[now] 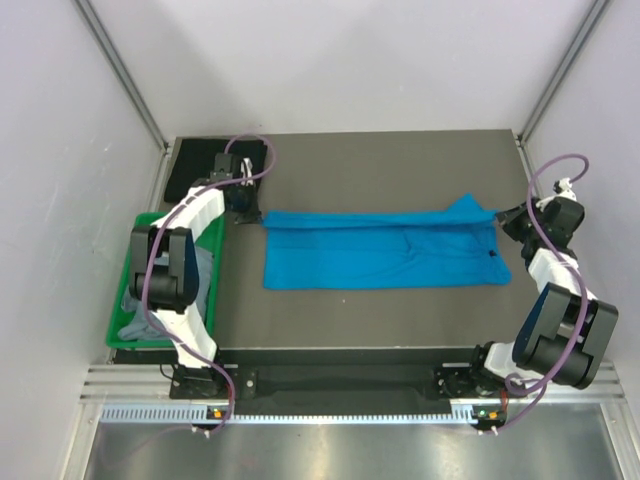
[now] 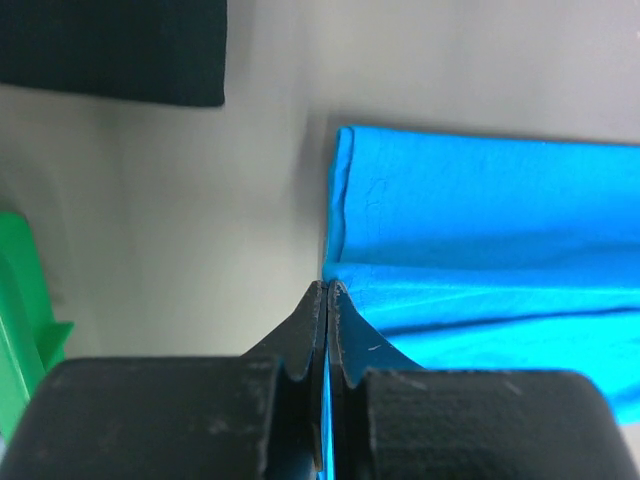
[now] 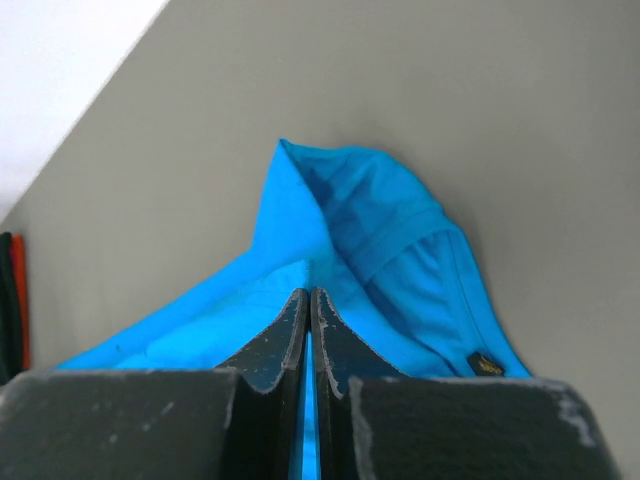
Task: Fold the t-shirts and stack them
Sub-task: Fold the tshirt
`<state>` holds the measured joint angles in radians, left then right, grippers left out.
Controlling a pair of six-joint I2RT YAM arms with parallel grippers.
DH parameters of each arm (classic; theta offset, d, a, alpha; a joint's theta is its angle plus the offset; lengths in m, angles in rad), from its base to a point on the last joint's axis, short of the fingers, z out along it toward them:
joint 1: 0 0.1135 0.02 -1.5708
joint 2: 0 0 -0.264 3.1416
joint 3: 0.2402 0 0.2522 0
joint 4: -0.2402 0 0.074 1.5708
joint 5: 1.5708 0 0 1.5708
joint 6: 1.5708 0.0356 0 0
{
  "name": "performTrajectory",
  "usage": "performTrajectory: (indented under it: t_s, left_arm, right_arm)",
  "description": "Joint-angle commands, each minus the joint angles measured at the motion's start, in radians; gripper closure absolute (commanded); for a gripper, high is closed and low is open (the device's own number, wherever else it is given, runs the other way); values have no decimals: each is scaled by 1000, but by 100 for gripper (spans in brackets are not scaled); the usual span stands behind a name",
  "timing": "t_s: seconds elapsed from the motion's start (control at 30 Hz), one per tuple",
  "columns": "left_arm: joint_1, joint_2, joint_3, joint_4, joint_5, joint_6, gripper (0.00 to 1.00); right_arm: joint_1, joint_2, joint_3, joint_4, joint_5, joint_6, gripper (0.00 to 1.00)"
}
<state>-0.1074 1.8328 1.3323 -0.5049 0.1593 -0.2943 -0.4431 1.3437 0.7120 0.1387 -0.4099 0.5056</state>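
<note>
Bright blue cloth t-shirt (image 1: 380,250) lies mid-table, folded into a long flat band running left to right across the dark grey table top (image 1: 400,165). Its right end is bunched and raised into a small peak; the left end is flat with a rolled edge.

Left gripper (image 2: 327,290) is at the band's left far corner. The fingers are pressed together and a sliver of blue shows between them, so it is clenched on the shirt edge. In the top view the left gripper (image 1: 250,212) sits right at that corner.

Right gripper (image 3: 308,293) is at the right end, its fingers also pressed tight with blue cloth in the slit, pinching the shirt where the fabric humps up. From above, the right gripper (image 1: 508,222) touches the raised right edge.

Black cloth t-shirt (image 1: 200,160) lies flat at the far left corner of the table, apart from the blue one. It also shows in the left wrist view (image 2: 110,45), top left.

Green plastic bin (image 1: 120,290) stands on the left side of the table, partly under the left arm. Grey cloth t-shirt (image 1: 137,325) is crumpled inside it. A corner of the bin (image 2: 15,290) shows in the left wrist view.

Labels: small dark tag (image 3: 483,365) on the blue shirt near the right end, with a yellowish mark too small to read. The same tag is a dark dot from above (image 1: 493,254). No readable writing anywhere.
</note>
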Motion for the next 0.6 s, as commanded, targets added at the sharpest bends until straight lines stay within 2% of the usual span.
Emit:
performTrajectory:
  t_s: [0.0, 0.3, 0.5, 0.57]
  left_arm:
    - [-5, -76, -31, 2, 5, -9, 100]
    - [-15, -55, -48, -43, 8, -11, 100]
    - [-29, -60, -76, -58, -43, -26, 100]
    - [-29, -56, -78, -70, -69, -32, 94]
  right_arm:
    - [-17, -20, -8, -33, 48, -58, 100]
    - [-42, -38, -65, -77, 102, -76, 100]
    - [-45, -28, -75, -90, 74, -81, 100]
    - [-45, -29, -80, -100, 77, -82, 100]
